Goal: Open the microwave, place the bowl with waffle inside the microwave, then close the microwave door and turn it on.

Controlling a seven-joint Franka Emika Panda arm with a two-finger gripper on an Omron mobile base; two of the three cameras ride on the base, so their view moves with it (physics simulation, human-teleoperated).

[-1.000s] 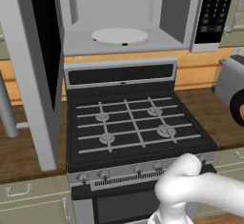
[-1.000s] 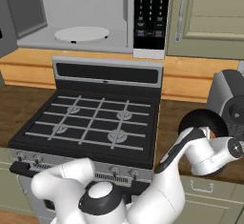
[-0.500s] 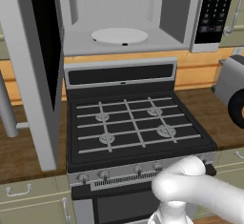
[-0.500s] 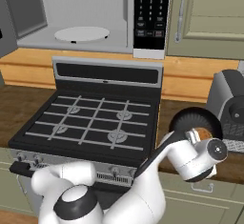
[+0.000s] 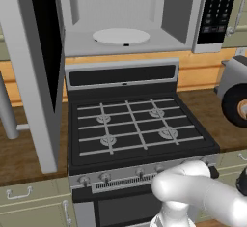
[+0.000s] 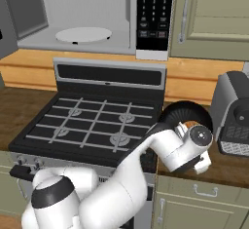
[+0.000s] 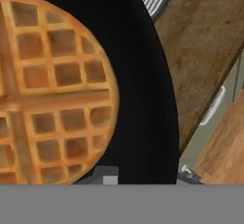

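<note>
the microwave [image 5: 125,23] is standing open above the stove [image 6: 92,125], its white interior and round turntable [image 6: 83,34] showing, and the microwave door [image 5: 36,71] is swinging out to the stove's left. the gripper [image 6: 192,147] is hanging right of the stove, over the wooden counter [image 6: 228,167] beside the coffee machine, its jaws pinching the rim of the bowl [image 7: 147,89]. the waffle [image 7: 52,94] is lying flat inside the bowl.
</note>
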